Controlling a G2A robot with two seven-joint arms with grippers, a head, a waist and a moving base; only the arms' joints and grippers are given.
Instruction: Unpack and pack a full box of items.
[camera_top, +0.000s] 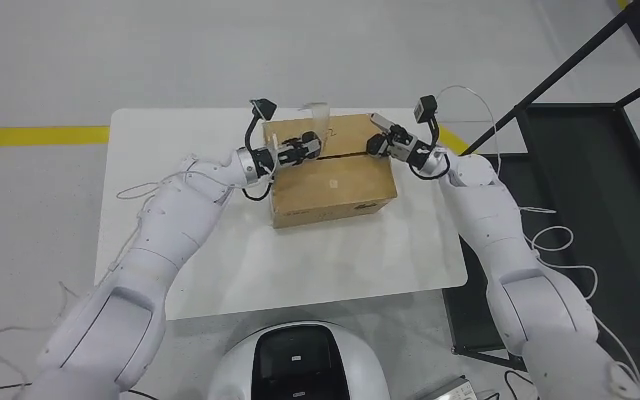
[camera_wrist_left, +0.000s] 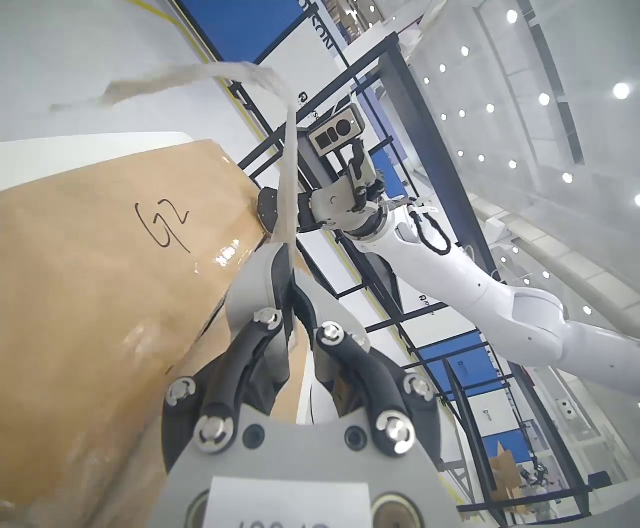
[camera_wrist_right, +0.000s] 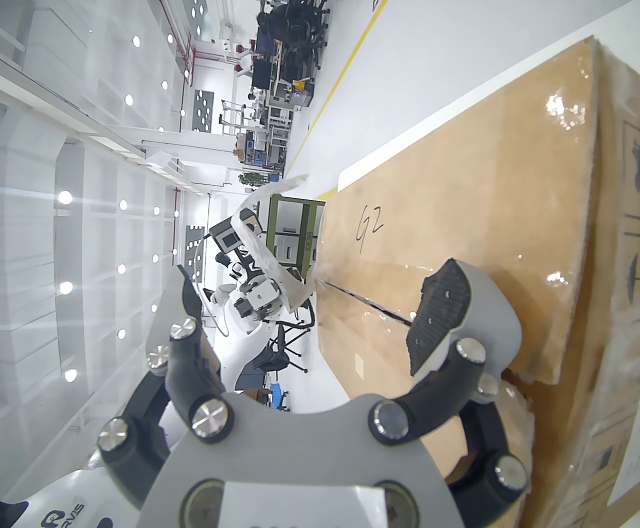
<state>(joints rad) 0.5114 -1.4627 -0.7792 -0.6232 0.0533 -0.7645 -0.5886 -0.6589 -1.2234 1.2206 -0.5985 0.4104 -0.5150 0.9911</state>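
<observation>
Pale and crinkled, the strip of packing tape (camera_wrist_left: 289, 165) is pinched in my left claw (camera_wrist_left: 289, 280), which is closed tight on the strip's lower end. The rest rises above the claw and curls away, loose.

Just beside and below that claw lies the brown cardboard box (camera_wrist_left: 100, 260), its top marked by hand. Across the lid from it sits my right claw (camera_wrist_right: 310, 320), spread wide and holding nothing. One ribbed pad is over the lid by the centre seam, though I cannot tell whether it presses down.

My reading is that unpacking has barely begun. Tape is lifted off the seam, which shows as a dark slit, yet the flaps still lie shut and nothing is out. Opening, emptying and repacking all remain.

Under both claws the white table (camera_top: 300, 260) carries the box. The strip itself is the nuisance — sticky, dangling over the seam, likely to cling to my fingers or the flaps.

Beyond my right claw, off the table's edge, stands a black metal rack (camera_top: 570, 130), well apart from the box. Far past my left claw runs a yellow floor line (camera_top: 50, 135).
</observation>
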